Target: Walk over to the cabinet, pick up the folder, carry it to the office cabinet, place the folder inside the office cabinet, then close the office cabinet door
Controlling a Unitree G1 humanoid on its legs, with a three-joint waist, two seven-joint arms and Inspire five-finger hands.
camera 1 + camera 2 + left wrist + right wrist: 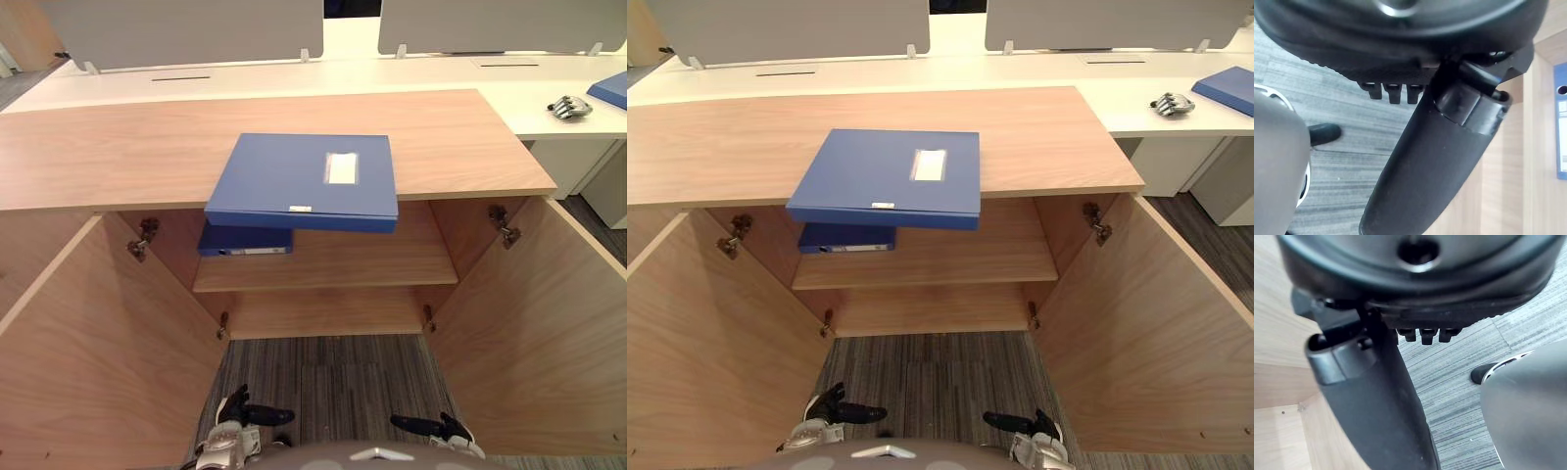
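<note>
A blue folder point(294, 176) with a white label lies flat on the wooden cabinet top point(118, 147), its near edge hanging out over the open front. Both cabinet doors stand wide open, the left door point(88, 362) and the right door point(549, 333) flanking me. Inside, a second blue folder point(245, 240) lies at the left end of the upper shelf point(372, 264). My left hand point(240, 413) and right hand point(436, 428) hang low over the carpet, well short of the folder, fingers straight and holding nothing. The wrist views show the left thumb point(1425, 161) and right thumb point(1376, 406) extended.
Behind the cabinet runs a white desk point(411, 73) with grey partition panels point(186, 29). At its far right lie another blue folder point(612, 90) and a small dark hand-like object point(568, 108). Grey carpet point(323, 377) covers the floor between the open doors.
</note>
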